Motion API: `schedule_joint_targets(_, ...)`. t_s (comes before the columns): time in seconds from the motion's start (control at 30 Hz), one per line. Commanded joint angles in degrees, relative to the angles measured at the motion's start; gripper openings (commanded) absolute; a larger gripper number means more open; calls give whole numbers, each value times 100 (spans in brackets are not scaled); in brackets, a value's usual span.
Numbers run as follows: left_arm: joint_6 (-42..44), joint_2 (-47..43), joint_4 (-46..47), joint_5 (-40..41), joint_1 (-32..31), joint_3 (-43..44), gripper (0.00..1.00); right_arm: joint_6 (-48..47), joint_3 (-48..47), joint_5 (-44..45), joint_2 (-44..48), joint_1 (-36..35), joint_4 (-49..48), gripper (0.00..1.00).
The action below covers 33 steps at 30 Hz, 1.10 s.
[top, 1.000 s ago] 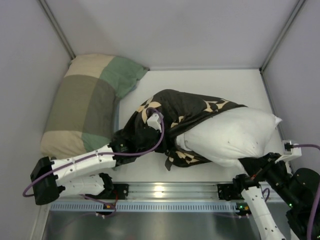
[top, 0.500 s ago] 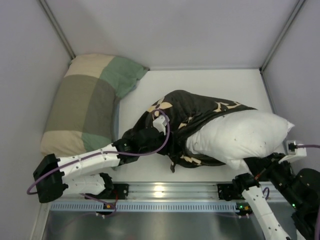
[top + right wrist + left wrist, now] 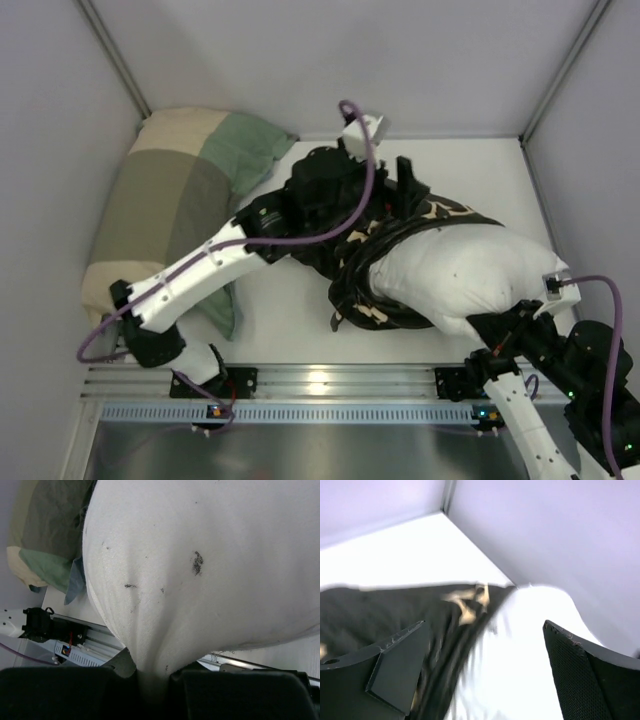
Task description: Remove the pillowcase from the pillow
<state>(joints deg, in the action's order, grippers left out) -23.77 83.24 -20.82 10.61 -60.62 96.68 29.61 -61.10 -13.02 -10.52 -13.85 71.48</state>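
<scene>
The pillow [image 3: 470,275] is clenched at its near corner, by the right edge of the table [image 3: 290,310], in the right claw [image 3: 150,677]. The pillowcase [image 3: 362,285] is bunched on its left end, below the wide-open left claw [image 3: 484,625].

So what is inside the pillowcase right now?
The left end of the pillow sits inside the pillowcase; the rest sticks out bare to the right. How far in it reaches is hidden by the fabric.
</scene>
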Motion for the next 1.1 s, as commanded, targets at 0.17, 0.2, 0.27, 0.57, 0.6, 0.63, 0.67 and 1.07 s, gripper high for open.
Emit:
schedule_joint_targets(0.17, 1331, 2529, -1759, -120, -37, 2408, 99, -192, 10, -254, 288, -57, -504, 0)
schedule_joint_targets(0.2, 1357, 2582, -1759, -60, -64, 2390, 99, -227, 28, -254, 279, -57, -504, 0)
schedule_joint_targets(0.27, 1515, 2819, -1759, 290, -230, 2338, 99, -236, 63, -271, 270, -57, -521, 0)
schedule_joint_targets(0.57, 1858, 3874, -1776, 2496, -504, 2653, 99, -324, 81, -359, 288, -65, -521, 0)
schedule_joint_targets(0.6, 1858, 3988, -1803, 2664, -460, 2845, 97, -306, 37, -377, 279, -57, -513, 0)
schedule_joint_targets(0.63, 1824, 4233, -1855, 2779, -407, 2952, 92, -289, 2, -403, 305, -65, -513, 0)
schedule_joint_targets(0.67, 1762, 4383, -1934, 2780, -233, 3074, 81, -263, -33, -438, 288, -66, -513, 0)
schedule_joint_targets(1.07, -989, 3367, -2296, 2428, 1921, 717, 0, 28, -1886, 840, 69, -83, -215, 0)
